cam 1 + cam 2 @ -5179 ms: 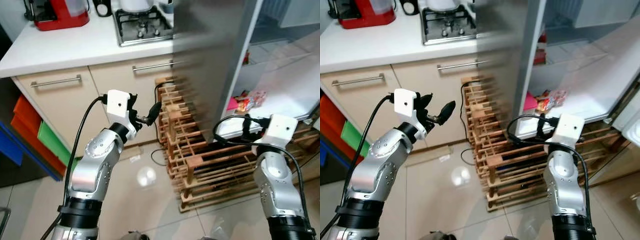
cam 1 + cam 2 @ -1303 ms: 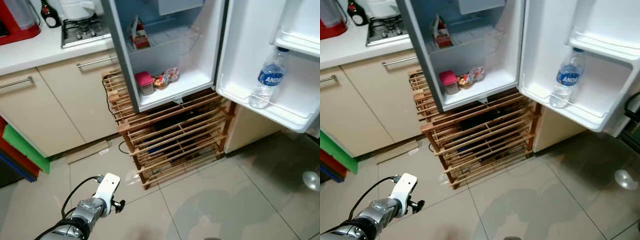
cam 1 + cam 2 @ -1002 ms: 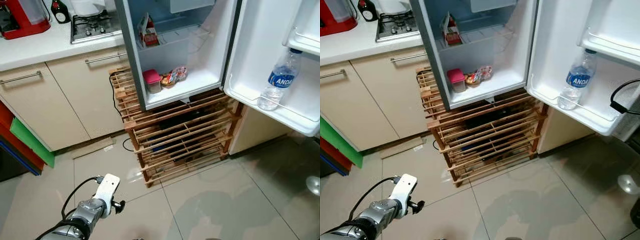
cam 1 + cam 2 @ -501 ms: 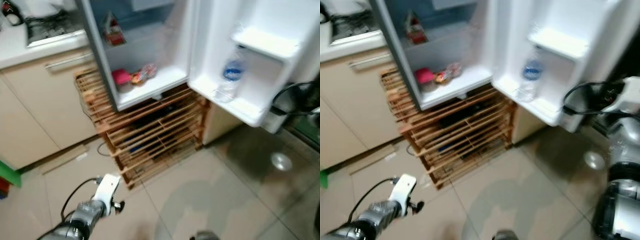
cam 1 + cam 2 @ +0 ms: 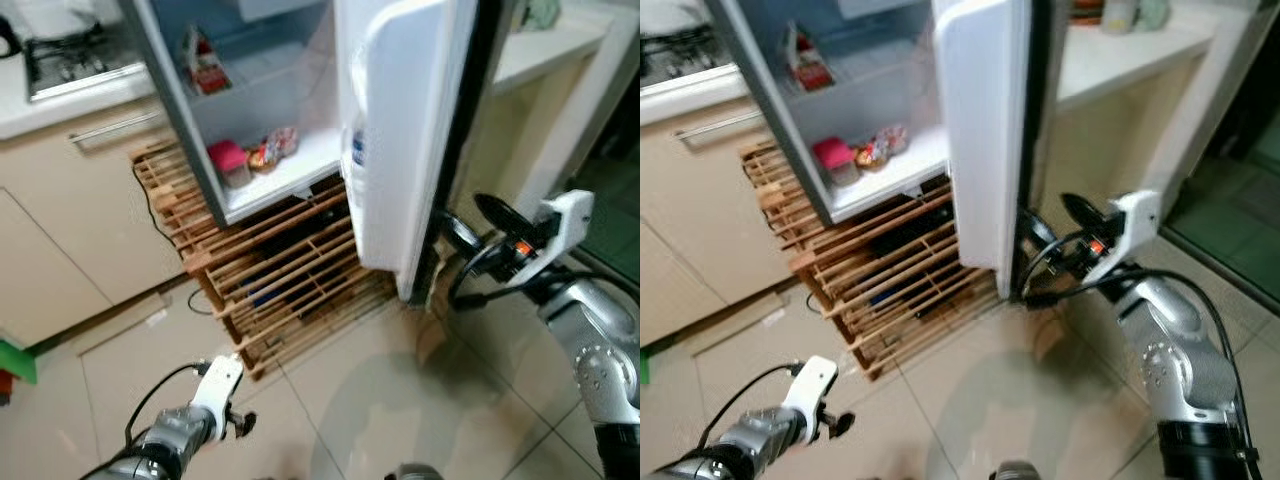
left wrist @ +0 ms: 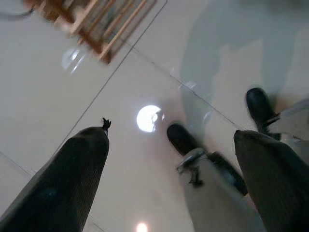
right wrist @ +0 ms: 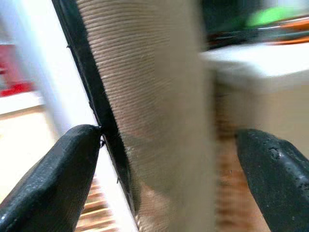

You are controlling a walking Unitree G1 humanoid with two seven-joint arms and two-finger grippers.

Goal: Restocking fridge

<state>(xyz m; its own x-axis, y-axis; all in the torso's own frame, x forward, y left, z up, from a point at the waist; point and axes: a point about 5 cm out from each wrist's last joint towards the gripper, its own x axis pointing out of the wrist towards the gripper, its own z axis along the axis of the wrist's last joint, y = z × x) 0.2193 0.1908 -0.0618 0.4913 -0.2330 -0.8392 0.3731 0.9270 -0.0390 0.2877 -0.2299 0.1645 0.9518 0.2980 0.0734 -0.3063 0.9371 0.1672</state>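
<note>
The fridge [image 5: 290,170] stands open, with a red-lidded tub [image 5: 228,160], a snack packet [image 5: 275,147] and a carton [image 5: 203,65] on its shelves. Its white door [image 5: 400,150] is seen nearly edge-on, and a water bottle's label [image 5: 357,150] peeks from the door rack. My right gripper [image 5: 475,225] is open at the door's outer edge, low down; in the right wrist view the door's black seal [image 7: 96,96] lies between its fingers [image 7: 53,179]. My left gripper [image 5: 240,425] hangs open over the floor [image 6: 145,58].
A wooden slatted rack [image 5: 280,270] sits under the fridge. Beige cabinets [image 5: 80,200] and a hob [image 5: 75,55] are to the left. A white counter [image 5: 1120,50] stands behind the door on the right. My own feet [image 6: 183,140] are on the tiles.
The camera has swung right. The fridge door has turned from wide open to nearly edge-on, and my right arm has come up to the door's outer edge. The left arm now hangs low.
</note>
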